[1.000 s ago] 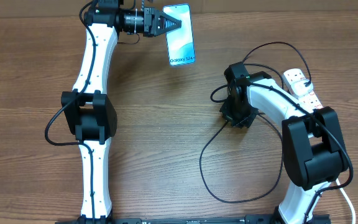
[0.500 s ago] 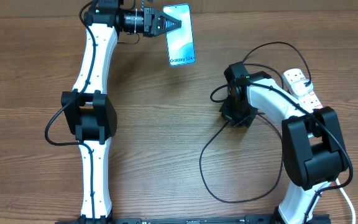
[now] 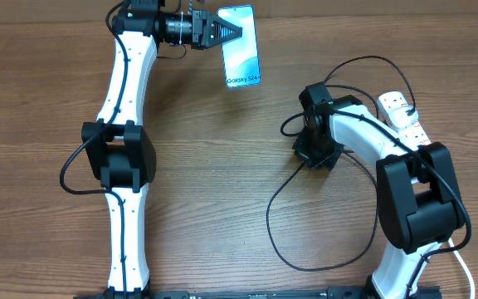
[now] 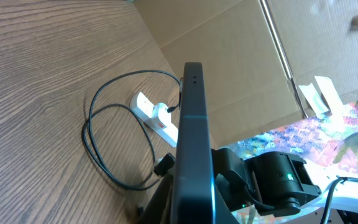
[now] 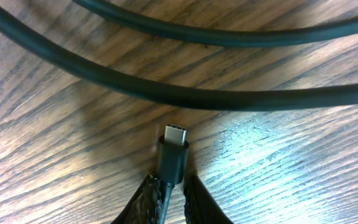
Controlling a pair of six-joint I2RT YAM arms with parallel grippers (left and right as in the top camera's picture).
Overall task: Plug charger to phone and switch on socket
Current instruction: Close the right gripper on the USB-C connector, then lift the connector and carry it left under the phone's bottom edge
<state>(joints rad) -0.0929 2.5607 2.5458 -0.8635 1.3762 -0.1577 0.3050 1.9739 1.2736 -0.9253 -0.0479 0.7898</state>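
Pointing down, right jaws close on the charger (image 5: 173,155) connector; outstretched left arm (image 3: 127,75) jaws clamp the phone (image 3: 241,46).

tbl (image 3: 206,191): brown wood | on it: blk charger (image 5: 166,93) cable, looped, rt side | wht socket (image 3: 392,104), far rt

You're looking at a robotics lab bench, not a home. In the overhead view, a white-and-black left arm (image 3: 125,75) and right arm (image 3: 363,133) rise from the lower edge over a wood-grain desk (image 3: 214,191). In the left wrist view, brown cardboard sheets (image 4: 241,68) fill the upper right behind it.
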